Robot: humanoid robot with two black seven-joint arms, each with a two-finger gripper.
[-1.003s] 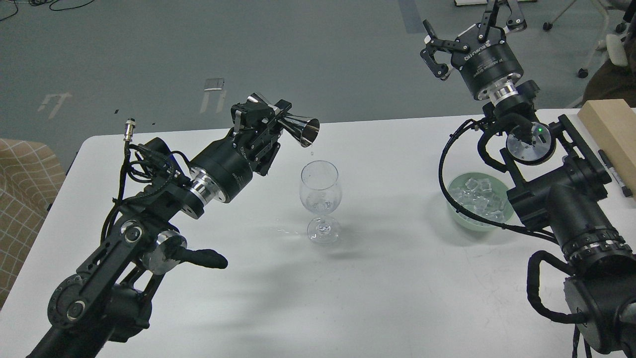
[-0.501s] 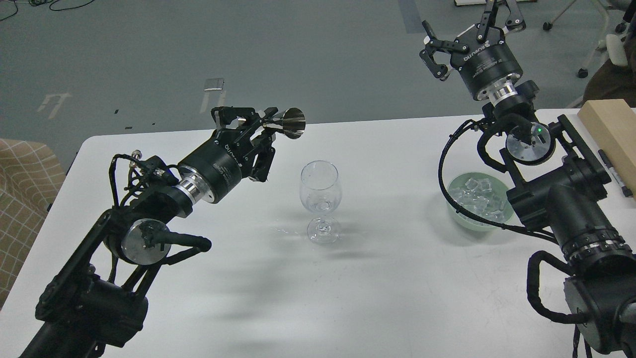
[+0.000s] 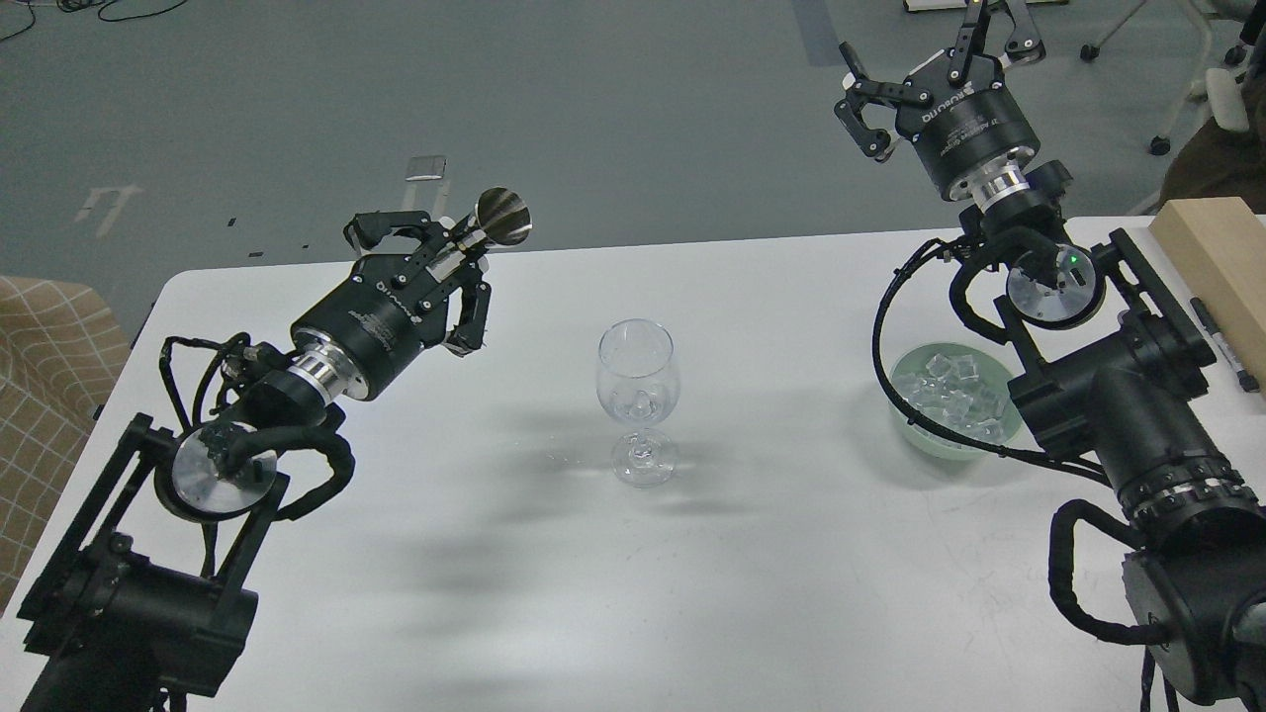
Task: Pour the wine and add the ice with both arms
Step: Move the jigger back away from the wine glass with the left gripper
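A clear wine glass point(image 3: 637, 396) stands upright near the middle of the white table point(image 3: 771, 554). My left gripper point(image 3: 450, 247) is shut on a shiny metal jigger point(image 3: 497, 220), held up to the left of the glass, cone mouth up and to the right. A pale green bowl point(image 3: 915, 435) holds the ice point(image 3: 951, 396), several small clear cubes, to the right of the glass. My right gripper point(image 3: 935, 54) is open and empty, raised high behind the bowl.
A light wooden block point(image 3: 1217, 257) lies at the table's right edge with a black marker point(image 3: 1224, 344) beside it. A checked cushion point(image 3: 40, 366) sits off the table's left side. Grey floor lies behind the table.
My left arm has drawn back to the left from above the glass, taking the jigger with it and turning its mouth upward. The right arm has barely moved.
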